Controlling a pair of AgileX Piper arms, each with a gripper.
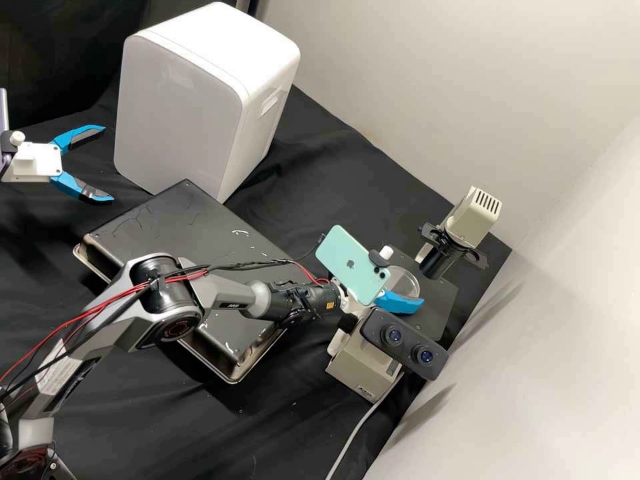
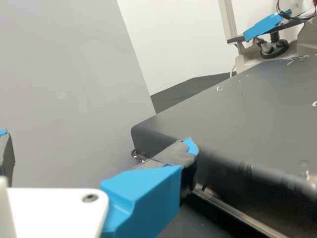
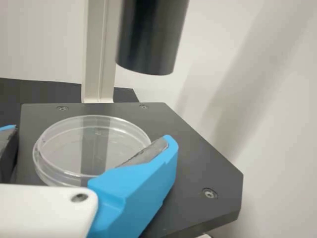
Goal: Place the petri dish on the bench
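1. I have two grippers, each with two blue fingers.
2. My right gripper (image 3: pixel 86 144) is at the microscope (image 1: pixel 363 367), released: its fingers are spread on either side of the one dish (image 3: pixel 91 148), with a gap showing on one side.
3. That dish is clear and round. It lies flat on the black stage (image 3: pixel 198 163), under one dark cylinder (image 3: pixel 148 34), not on the bench (image 1: pixel 320 167).
4. My left gripper (image 1: pixel 100 163) is also released, with its fingers wide apart and nothing between them. It hangs over the bench beside the one white box (image 1: pixel 200 93), well apart from the dish.
5. One dark tray (image 1: pixel 193 227) lies on the bench between the box and the microscope.
6. One teal phone (image 1: pixel 350 263) sits on my right wrist.
7. The microscope has two eyepieces (image 1: pixel 407 343).
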